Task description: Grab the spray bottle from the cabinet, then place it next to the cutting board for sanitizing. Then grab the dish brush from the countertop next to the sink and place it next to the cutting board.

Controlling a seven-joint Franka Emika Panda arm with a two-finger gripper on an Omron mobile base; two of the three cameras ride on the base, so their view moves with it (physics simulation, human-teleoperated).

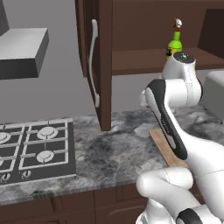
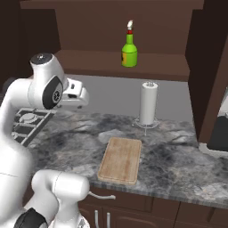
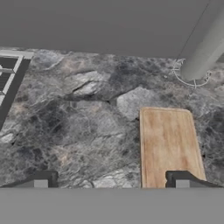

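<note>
Hand view looks at a slant across the tabletop (image 3: 78,131), where the hand (image 3: 111,180) hangs in the air with its two dark fingertips (image 3: 40,179) spread wide apart and nothing between them. One fingertip sits over bare marbled stone, the other over the near end of the cutting board (image 3: 168,144), which lies flat on the stone. Beyond the board stands a white paper towel roll (image 3: 203,57) on a wire base, just clear of the board's far corner. A dark stove (image 3: 8,83) edges in at the side.

From the right base view, the board (image 2: 121,159) lies near the front edge of the tabletop (image 2: 173,156), with the roll (image 2: 148,103) upright behind it, near the wall. Higher and farther back, the spray bottle (image 2: 129,49) stands upright on the inner shelf of the cabinet (image 2: 89,60), well apart from the hand. In the left base view the bottle (image 1: 174,43) shows on the same shelf behind the arm, and the open cabinet door (image 1: 98,65) with its pale handle hangs beside the stove (image 1: 37,148).
</note>
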